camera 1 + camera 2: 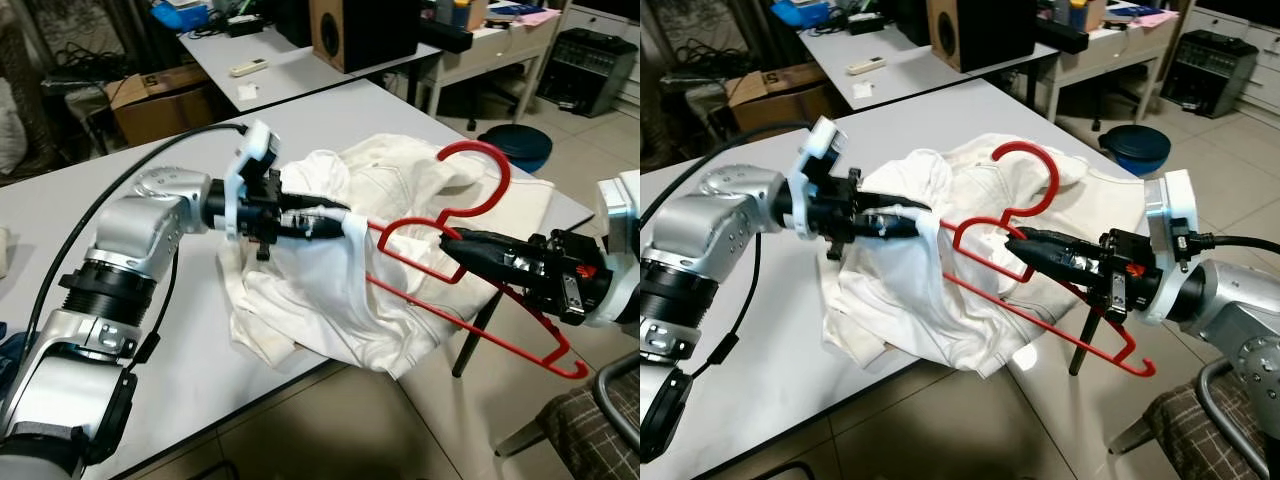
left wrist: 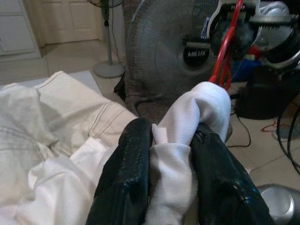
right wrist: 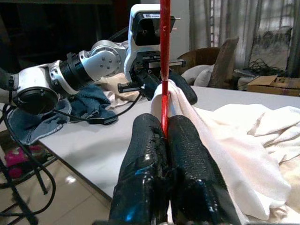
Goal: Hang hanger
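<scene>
A: What is held nearest the camera?

B: The red hanger [image 1: 470,290] is clamped between the closed fingers of the right gripper [image 1: 452,243], past the table's near edge. Its hook is seen over the white garment [image 1: 340,290], and its lower bar is hung out over the floor.

A: And the left gripper [image 1: 335,222]?

B: A fold of the white garment is pinched between its fingers [image 2: 126,187]; the hanger's end is met there, under the cloth.

A: Where is the garment laid?

B: It is heaped on the white table [image 1: 140,210], part of it draped over the edge.

A: What is seen beyond?

B: A speaker [image 1: 345,30] is stood on a second table, and a cardboard box [image 1: 160,100] beside it.
</scene>
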### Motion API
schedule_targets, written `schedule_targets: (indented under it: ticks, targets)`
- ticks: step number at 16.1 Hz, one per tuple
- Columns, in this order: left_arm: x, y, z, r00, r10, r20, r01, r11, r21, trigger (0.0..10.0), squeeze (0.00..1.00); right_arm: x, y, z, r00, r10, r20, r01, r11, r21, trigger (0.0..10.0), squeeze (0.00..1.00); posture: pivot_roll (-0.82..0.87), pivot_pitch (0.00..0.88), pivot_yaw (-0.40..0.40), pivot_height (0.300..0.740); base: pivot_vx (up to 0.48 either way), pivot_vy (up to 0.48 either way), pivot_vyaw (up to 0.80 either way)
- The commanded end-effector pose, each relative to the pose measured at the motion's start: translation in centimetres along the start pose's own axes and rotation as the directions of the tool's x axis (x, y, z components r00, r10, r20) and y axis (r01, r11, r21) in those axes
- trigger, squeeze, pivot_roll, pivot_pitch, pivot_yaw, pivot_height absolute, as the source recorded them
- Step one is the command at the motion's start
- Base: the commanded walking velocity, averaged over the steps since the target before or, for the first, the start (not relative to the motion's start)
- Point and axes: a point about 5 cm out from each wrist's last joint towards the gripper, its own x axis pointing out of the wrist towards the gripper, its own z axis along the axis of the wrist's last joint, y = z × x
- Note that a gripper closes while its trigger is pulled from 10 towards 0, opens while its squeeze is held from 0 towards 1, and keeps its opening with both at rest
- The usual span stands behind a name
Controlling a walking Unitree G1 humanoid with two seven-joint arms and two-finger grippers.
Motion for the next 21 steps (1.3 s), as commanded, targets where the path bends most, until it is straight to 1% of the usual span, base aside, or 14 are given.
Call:
schedule_targets:
  ticks: [1, 3, 5, 8, 10, 11, 12, 14, 16, 17, 18, 19, 20, 21]
  targets:
    - [-0.8, 0.5, 2.9, 0.993, 0.017, 0.116, -0.023, 0.999, 0.043, 10.0, 0.0, 0.1, 0.3, -0.1, 1.0, 0.012, 0.0, -0.012, 1.0, 0.0, 10.0, 0.0, -0.15, 0.0, 0.134, 0.74, 0.0, 0.0, 0.0]
    - [-1.8, 1.0, 3.9, 0.98, 0.067, 0.185, -0.077, 0.996, 0.045, 10.0, 0.0, 0.0, 0.2, -0.1, 1.0, 0.007, 0.002, -0.007, 1.0, 0.004, 10.0, 0.0, -0.14, 0.0, 0.135, 0.74, 0.0, 0.0, 0.0]
    - [-2.3, 1.1, 3.8, 0.979, 0.094, 0.183, -0.103, 0.994, 0.044, 10.0, 0.0, 0.0, 0.1, -0.2, 1.0, 0.003, 0.002, -0.003, 1.0, 0.006, 10.0, 0.0, -0.14, 0.0, 0.135, 0.74, 0.0, 0.0, 0.0]
    - [-2.8, 1.0, 2.6, 0.988, 0.13, 0.084, -0.137, 0.987, 0.083, 10.0, 0.0, 0.0, 0.1, -0.4, 1.0, 0.001, -0.009, -0.001, 1.0, 0.009, 10.0, 0.0, -0.14, 0.0, 0.135, 0.74, 0.0, 0.0, 0.0]
    - [-2.6, 0.8, 1.8, 0.991, 0.116, -0.065, -0.103, 0.978, 0.18, 10.0, 0.0, 0.0, 0.0, -0.7, 0.999, -0.006, -0.04, 0.006, 1.0, 0.005, 10.0, 0.0, -0.14, 0.0, 0.135, 0.74, 0.0, 0.0, 0.0]
    - [-2.5, 0.5, 2.1, 0.995, 0.076, -0.059, -0.068, 0.988, 0.135, 10.0, 0.3, -0.1, -0.1, -0.9, 0.998, -0.015, -0.064, 0.015, 1.0, 0.0, 10.0, 0.0, -0.14, 0.0, 0.135, 0.74, 0.0, 0.0, 0.0]
    - [-2.3, 0.3, 2.8, 0.999, 0.037, 0.003, -0.037, 0.995, 0.096, 10.0, 1.0, -0.2, -0.1, -1.0, 0.997, -0.016, -0.069, 0.016, 1.0, 0.001, 10.0, 0.0, -0.14, 0.0, 0.129, 0.74, 0.0, 0.0, 0.0]
    - [-2.2, -0.2, 3.1, 0.999, -0.03, 0.022, 0.029, 0.997, 0.068, 10.0, 1.0, -0.3, -0.1, -1.1, 0.998, -0.016, -0.067, 0.016, 1.0, 0.004, 10.0, 0.0, -0.14, 0.0, 0.131, 0.74, 0.0, 0.0, 0.0]
    - [-2.7, -1.1, 1.8, 0.991, -0.114, -0.065, 0.116, 0.993, 0.024, 10.0, 1.0, -0.4, 0.0, -1.3, 0.997, -0.012, -0.081, 0.012, 1.0, 0.008, 10.0, 0.0, -0.14, 0.0, 0.131, 0.74, 0.0, 0.0, 0.0]
    - [-2.8, -1.0, 1.6, 0.993, -0.106, -0.045, 0.107, 0.994, 0.008, 10.0, 0.76, -0.5, 0.0, -1.4, 0.996, -0.01, -0.086, 0.011, 1.0, 0.01, 10.0, 0.0, -0.14, 0.0, 0.131, 0.74, 0.0, 0.0, 0.0]
    - [-2.7, -0.4, 1.9, 0.999, -0.027, 0.031, 0.026, 0.999, 0.039, 10.0, 0.14, -0.5, 0.0, -1.5, 0.996, -0.013, -0.089, 0.014, 1.0, 0.01, 10.0, 0.0, -0.14, 0.0, 0.131, 0.74, 0.0, 0.0, 0.0]
    - [-2.7, 0.1, 2.3, 0.995, 0.027, 0.093, -0.031, 0.998, 0.045, 10.0, 0.02, -0.5, -0.1, -1.5, 0.996, -0.018, -0.09, 0.018, 1.0, 0.008, 10.0, 0.0, -0.14, 0.0, 0.131, 0.74, 0.0, 0.0, 0.0]
    - [-4.1, 1.5, 3.4, 0.953, 0.206, 0.222, -0.222, 0.974, 0.045, 10.0, 0.0, -0.8, -0.2, -1.3, 0.996, -0.03, -0.084, 0.03, 1.0, 0.003, 10.0, 0.0, -0.14, 0.0, 0.129, 0.74, 0.0, 0.0, 0.0]
    - [-4.5, 1.7, 3.4, 0.946, 0.234, 0.226, -0.25, 0.967, 0.046, 10.0, 0.0, -0.8, -0.2, -1.2, 0.996, -0.032, -0.082, 0.032, 0.999, 0.002, 10.0, 0.0, -0.14, 0.0, 0.129, 0.74, 0.0, 0.0, 0.0]
